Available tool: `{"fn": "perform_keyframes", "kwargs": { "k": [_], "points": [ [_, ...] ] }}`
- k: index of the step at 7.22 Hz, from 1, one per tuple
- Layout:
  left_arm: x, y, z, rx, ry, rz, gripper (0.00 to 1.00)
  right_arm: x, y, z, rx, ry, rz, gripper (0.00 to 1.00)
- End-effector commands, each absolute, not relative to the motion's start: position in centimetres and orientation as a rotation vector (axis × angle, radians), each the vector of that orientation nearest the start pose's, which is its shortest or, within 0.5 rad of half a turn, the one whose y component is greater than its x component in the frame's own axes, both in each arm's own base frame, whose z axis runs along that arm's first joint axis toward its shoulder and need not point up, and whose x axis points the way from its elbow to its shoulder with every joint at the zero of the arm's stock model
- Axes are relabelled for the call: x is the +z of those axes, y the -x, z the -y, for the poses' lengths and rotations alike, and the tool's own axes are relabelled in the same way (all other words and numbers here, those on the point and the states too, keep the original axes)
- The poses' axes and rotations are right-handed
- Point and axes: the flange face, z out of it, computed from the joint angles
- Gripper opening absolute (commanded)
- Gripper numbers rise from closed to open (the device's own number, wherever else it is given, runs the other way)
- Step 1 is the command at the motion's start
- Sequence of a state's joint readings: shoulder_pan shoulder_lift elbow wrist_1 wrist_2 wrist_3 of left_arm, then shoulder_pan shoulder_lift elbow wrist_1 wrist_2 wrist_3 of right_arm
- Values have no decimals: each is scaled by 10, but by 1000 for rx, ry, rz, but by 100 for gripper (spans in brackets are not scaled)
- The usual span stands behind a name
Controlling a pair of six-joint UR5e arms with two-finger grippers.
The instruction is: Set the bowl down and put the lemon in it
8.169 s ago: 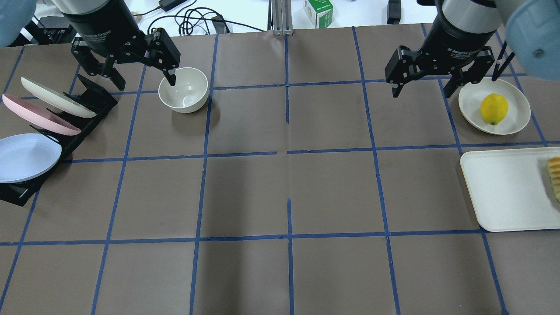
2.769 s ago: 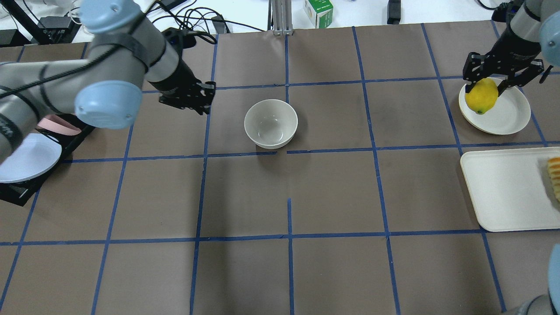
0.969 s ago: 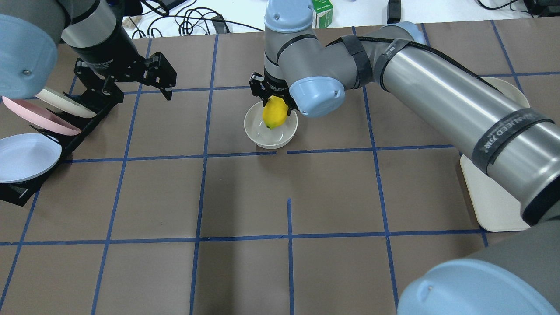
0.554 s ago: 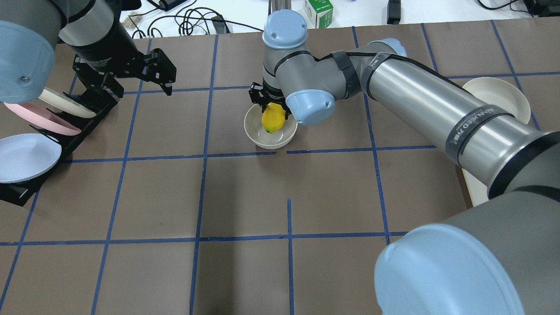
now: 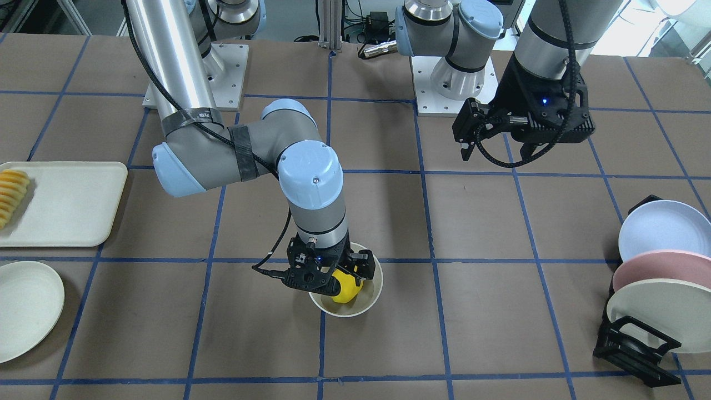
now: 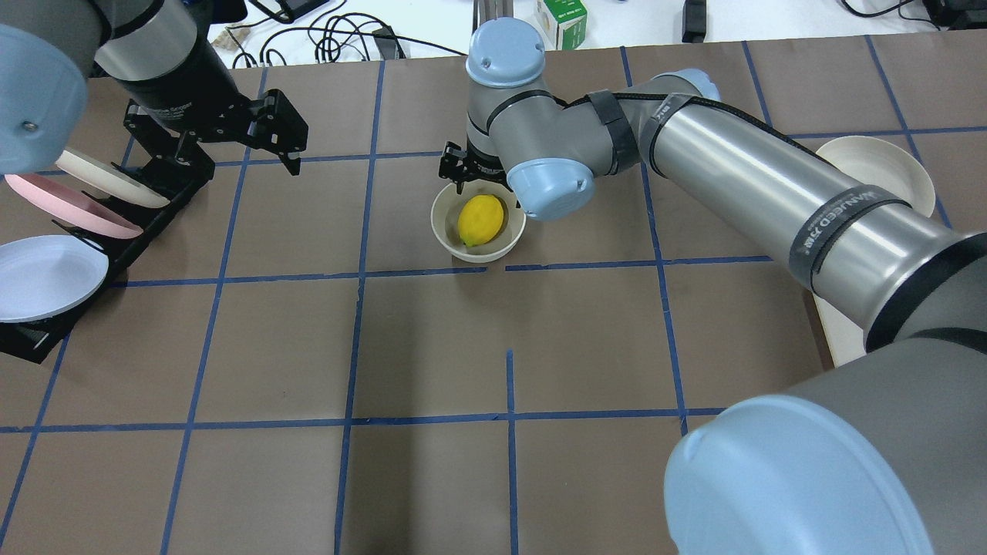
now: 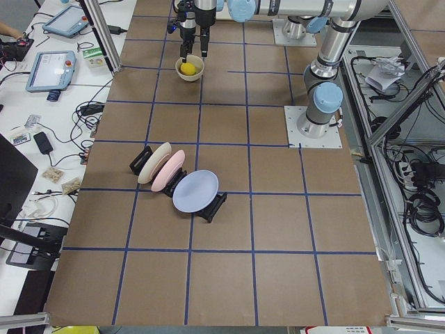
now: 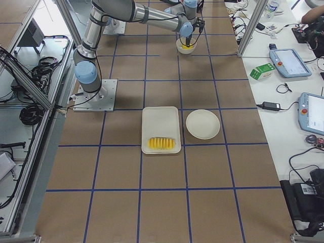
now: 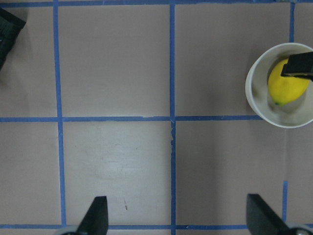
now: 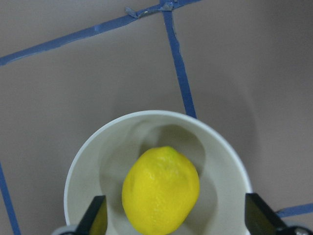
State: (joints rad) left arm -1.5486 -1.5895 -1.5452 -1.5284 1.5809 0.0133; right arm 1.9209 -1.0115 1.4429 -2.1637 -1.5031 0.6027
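The off-white bowl (image 6: 441,231) stands near the table's middle. The yellow lemon (image 6: 480,220) lies inside it, free of the fingers. My right gripper (image 5: 332,273) hangs open just above the bowl, one finger on each side of the lemon. The right wrist view shows the lemon (image 10: 160,191) resting in the bowl (image 10: 98,147) between the spread fingertips (image 10: 98,218). My left gripper (image 6: 224,154) is open and empty, raised near the plate rack. Its wrist view shows the bowl (image 9: 254,98) with the lemon (image 9: 286,90) at the right edge.
A black rack (image 6: 154,193) with three plates stands at the table's left side. A round off-white plate (image 5: 28,308) and a white tray (image 5: 61,203) holding striped yellow food (image 5: 11,194) lie at the right side. My right arm stretches across the table's right half.
My right gripper carried the lemon from the round plate into the bowl and, within the last half second, opened and let it go. The left arm drew back toward the rack.
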Motion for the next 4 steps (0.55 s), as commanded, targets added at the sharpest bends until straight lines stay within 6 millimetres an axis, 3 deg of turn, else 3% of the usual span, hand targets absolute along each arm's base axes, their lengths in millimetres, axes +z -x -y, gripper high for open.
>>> {"fn": "perform_keyframes", "kwargs": {
  "k": [1, 2, 4],
  "points": [
    [493, 121, 505, -67, 12, -3129, 100, 323, -339, 599, -121, -298, -3033, 100],
    [493, 121, 505, -65, 17, -3132, 100, 348, -299, 596, -51, -219, -3077, 100],
    [493, 126, 504, -67, 3, -3136, 100, 411, -173, 593, -1, -135, -3129, 100]
  ]
}}
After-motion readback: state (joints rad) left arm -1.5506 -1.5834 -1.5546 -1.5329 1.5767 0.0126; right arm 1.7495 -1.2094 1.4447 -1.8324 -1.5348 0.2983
